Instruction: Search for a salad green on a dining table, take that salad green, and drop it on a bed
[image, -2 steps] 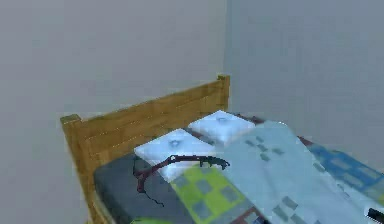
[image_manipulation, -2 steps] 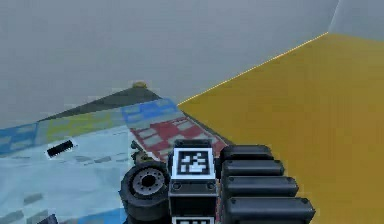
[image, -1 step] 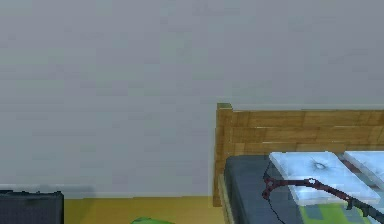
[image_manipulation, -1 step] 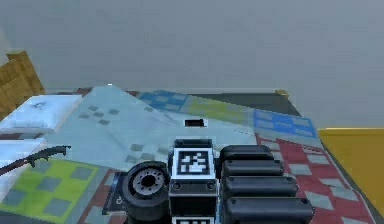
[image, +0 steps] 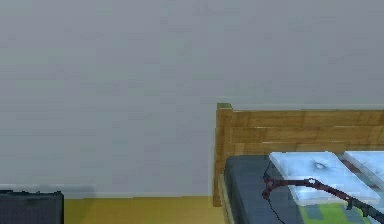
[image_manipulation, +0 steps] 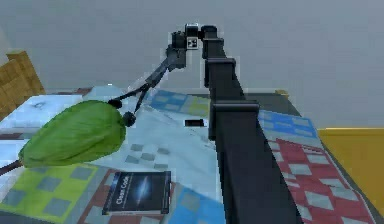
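Holding the salad green (image_manipulation: 75, 135) in my pincer (image_manipulation: 127, 106) over the bed (image_manipulation: 300, 150), I am judging search and pickup done, only dropping remaining; its spread I cannot tell.

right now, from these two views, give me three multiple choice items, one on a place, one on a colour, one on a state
1. Where is the salad green? A) on the floor B) over the patchwork quilt, by the gripper C) on a dining table
2. What colour is the headboard? A) white B) black C) light wood brown
3. How is the dark book placed? A) lying flat on the quilt B) standing upright C) leaning on a wall
Answers: 1 B, the leaves show against the quilt beside the gripper. 2 C, its planks are tan. 3 A, its cover faces up.
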